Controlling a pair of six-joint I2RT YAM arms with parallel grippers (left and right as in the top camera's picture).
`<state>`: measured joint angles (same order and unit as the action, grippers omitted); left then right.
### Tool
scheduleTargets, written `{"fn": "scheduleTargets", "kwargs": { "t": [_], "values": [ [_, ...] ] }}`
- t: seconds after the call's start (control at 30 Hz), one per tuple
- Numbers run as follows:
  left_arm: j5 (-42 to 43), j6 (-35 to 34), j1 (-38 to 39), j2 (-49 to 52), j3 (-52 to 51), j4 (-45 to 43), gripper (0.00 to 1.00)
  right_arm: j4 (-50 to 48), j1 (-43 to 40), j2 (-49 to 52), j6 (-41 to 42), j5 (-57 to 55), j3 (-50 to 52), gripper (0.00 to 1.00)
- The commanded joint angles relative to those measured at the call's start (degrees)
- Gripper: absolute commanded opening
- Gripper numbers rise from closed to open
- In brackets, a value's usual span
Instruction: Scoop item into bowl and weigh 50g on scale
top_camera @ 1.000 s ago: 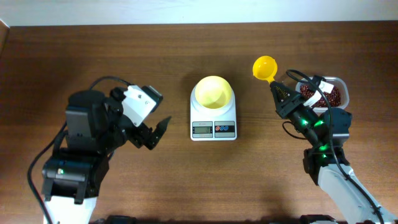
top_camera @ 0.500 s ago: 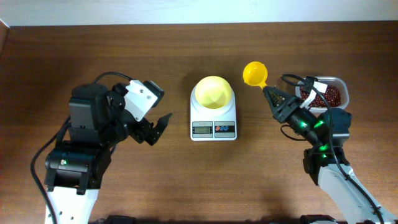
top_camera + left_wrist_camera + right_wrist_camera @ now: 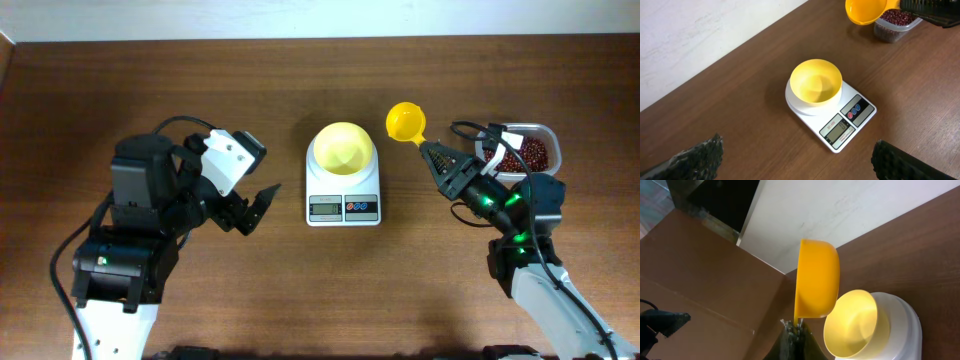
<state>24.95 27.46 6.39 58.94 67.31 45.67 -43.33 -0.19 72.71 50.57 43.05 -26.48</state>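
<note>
At the middle of the wooden tabletop, the smooth round bowl sits on the squarish white scale. Overhead, left fingers gape wide, empty; right fingers pinch the handle of the glossy yellow scoop. Only the right wrist view misses the beans heaped in the clear tub.

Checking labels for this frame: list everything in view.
bowl: 1, pale yellow, on the scale, looks empty
scale: 1, white, table centre
scoop: 1, yellow, held just right of the bowl, looks empty
tub: 1, clear, right side of the table
beans: many, red-brown, in the tub
table: 1, brown wood, under everything
left gripper: 1, black, open, left of the scale, holding nothing
right gripper: 1, black, shut on the scoop's handle, between scale and tub
</note>
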Motion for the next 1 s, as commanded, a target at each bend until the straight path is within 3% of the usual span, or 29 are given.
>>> {"fn": "scheduleTargets", "kwargs": {
  "t": [0.0, 0.6, 0.73, 0.97],
  "values": [
    [1.3, 0.9, -0.2, 0.0, 1.2, -0.2, 0.99, -0.5, -0.2, 0.0, -0.6, 0.7, -1.0, 0.04],
    [2.7, 0.9, -0.2, 0.0, 1.2, 0.2, 0.99, -0.5, -0.2, 0.0, -0.6, 0.2, -1.0, 0.04],
    [2.7, -2.5, -0.2, 0.0, 1.2, 0.2, 0.99, -0.5, -0.2, 0.0, -0.6, 0.3, -1.0, 0.04],
    [2.7, -2.5, -0.2, 0.0, 1.2, 0.0, 0.99, -0.5, -0.2, 0.0, -0.6, 0.3, -1.0, 0.04]
  ]
}}
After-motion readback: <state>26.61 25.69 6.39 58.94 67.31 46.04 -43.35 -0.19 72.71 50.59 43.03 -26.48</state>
